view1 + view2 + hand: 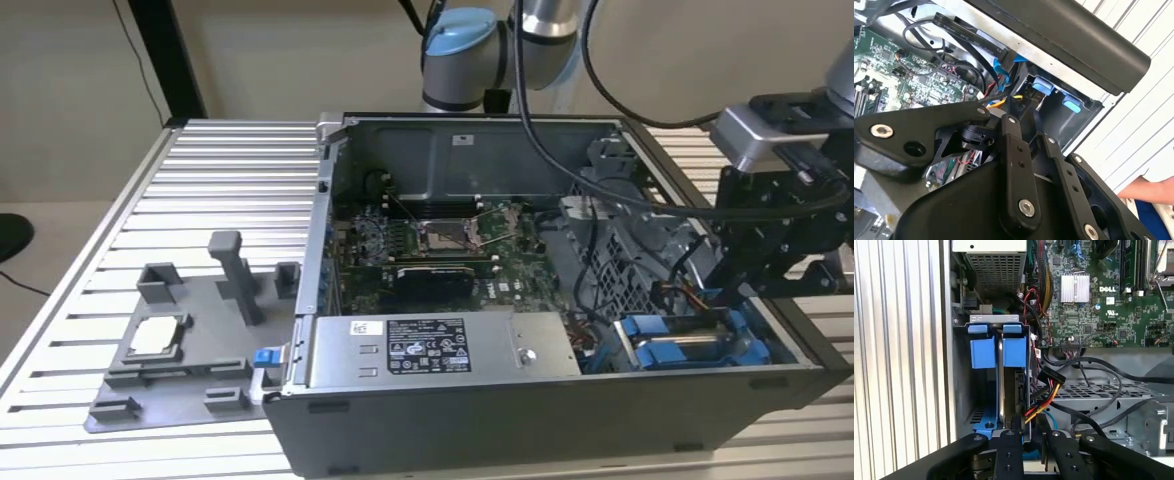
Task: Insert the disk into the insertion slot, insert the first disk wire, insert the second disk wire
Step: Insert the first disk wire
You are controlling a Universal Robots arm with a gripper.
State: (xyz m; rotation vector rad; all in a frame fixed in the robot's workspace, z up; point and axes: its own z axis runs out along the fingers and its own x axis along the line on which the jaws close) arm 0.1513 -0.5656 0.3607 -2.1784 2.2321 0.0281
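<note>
"What sat nearest in the exterior view?"

"The grey power-supply box (pixel 441 345), along the front wall of the open computer case (pixel 534 430). I placed everything else from that box. Level with it, outside the case toward the exterior view's left, a grey fixture tray (pixel 187 340) rested on the slatted bench (pixel 227 180)."

"And the disk?"

"The disk (pixel 1015 351) stood on edge inside the insertion slot (pixel 960 385). The slot was just beside the box, toward the exterior view's right. The blue carrier tabs were at the slot's end nearest the box."

"The pincer?"

"The pincer (pixel 738 297) hung over the slot's other end, the one away from the box, close to the disk's edge. I could not tell whether it gripped anything. In the first wrist view, yellow, red and black wires (pixel 1036 402) ran from a black connector (pixel 1050 376) down toward the pincer (pixel 1028 427)."

"Farther back?"

"Behind the box lay the green motherboard (pixel 427 240). Well behind that, beyond the case's rear wall, rose the arm (pixel 467 45) with its blue-capped joint."
</note>
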